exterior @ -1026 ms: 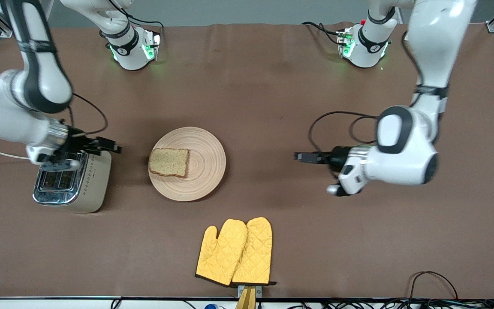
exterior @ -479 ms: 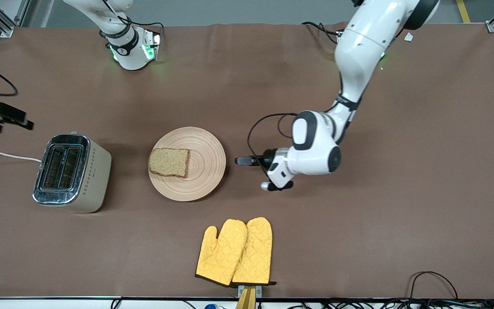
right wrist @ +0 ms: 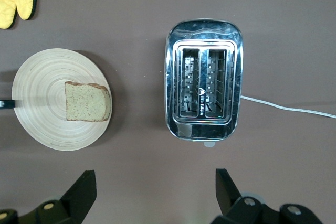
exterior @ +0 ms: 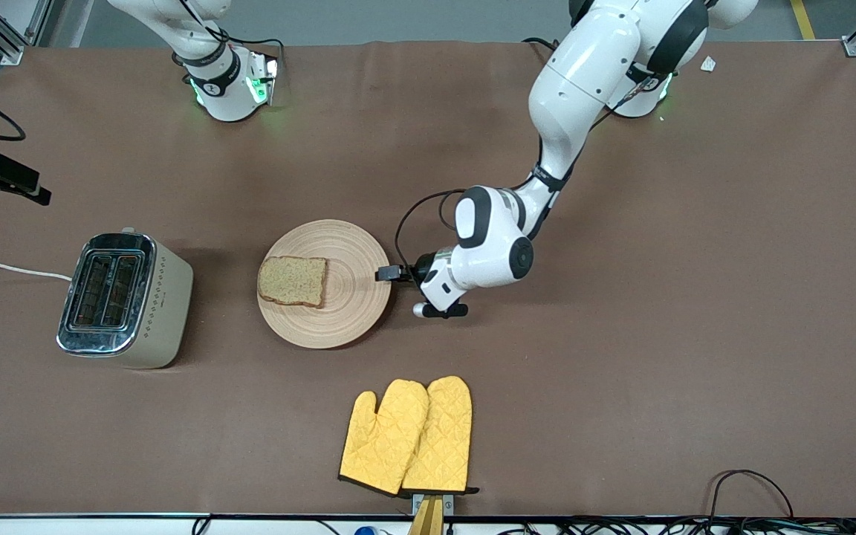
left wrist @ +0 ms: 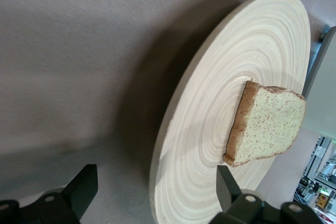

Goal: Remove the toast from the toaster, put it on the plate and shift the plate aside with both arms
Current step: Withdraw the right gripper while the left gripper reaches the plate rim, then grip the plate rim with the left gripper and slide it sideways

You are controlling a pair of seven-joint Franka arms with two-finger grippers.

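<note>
The round light-wood plate [exterior: 357,275] lies mid-table with the toast [exterior: 293,281] flat on its half toward the right arm's end. My left gripper [exterior: 386,274] is low at the plate's rim on the left arm's side. In the left wrist view its open fingers [left wrist: 84,190] straddle the plate's edge [left wrist: 157,182], with the toast [left wrist: 270,129] farther in. My right gripper [exterior: 4,182] is up in the air at the right arm's end of the table, open and empty. Its wrist view looks down on the plate [right wrist: 42,114] and the toast [right wrist: 86,102].
A steel toaster [exterior: 125,299] with two empty slots stands between the plate and the right arm's end, its white cord [exterior: 4,267] trailing off the table; it also shows in the right wrist view [right wrist: 205,80]. A pair of yellow oven mitts [exterior: 409,437] lies nearer the front camera than the plate.
My left arm has swung in from its end of the table until its gripper reached the plate's rim. My right gripper has left the toaster and risen toward the table's edge.
</note>
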